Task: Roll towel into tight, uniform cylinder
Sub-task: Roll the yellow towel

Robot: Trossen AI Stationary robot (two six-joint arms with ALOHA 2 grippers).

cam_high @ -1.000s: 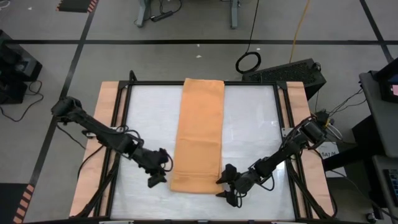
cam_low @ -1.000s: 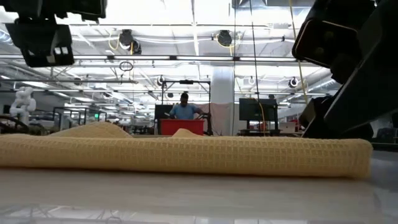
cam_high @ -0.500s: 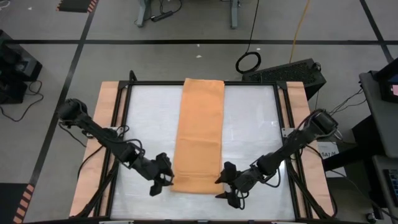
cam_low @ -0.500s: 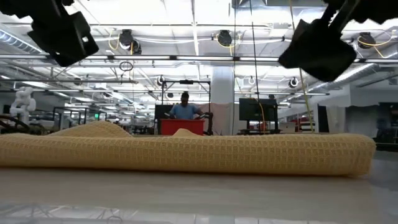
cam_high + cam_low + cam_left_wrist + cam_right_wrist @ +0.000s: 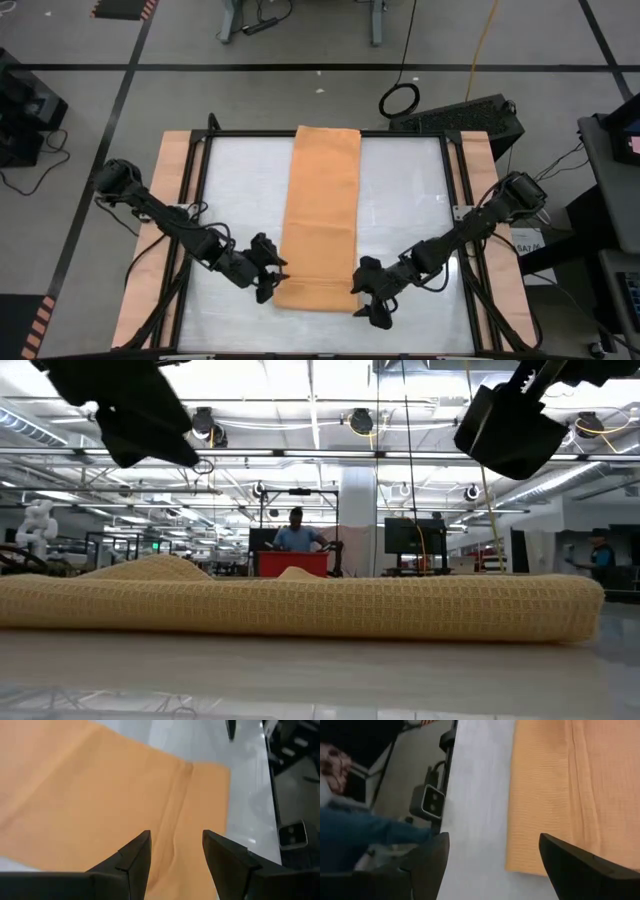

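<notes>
L gripper (image 5: 268, 282) open, jaws apart, empty, at near-left corner of towel (image 5: 320, 220); has slid in from left over last sec, now at towel edge. R gripper (image 5: 368, 300) open wide, empty, at near-right corner; has risen over last sec. Both above cloth, prob not touching yet. Towel flat, long strip mid-table, near edge maybe folded once. Towel itself unmoved vs earlier. Means: grasp of near edge about to start, rolling barely begun.
</notes>
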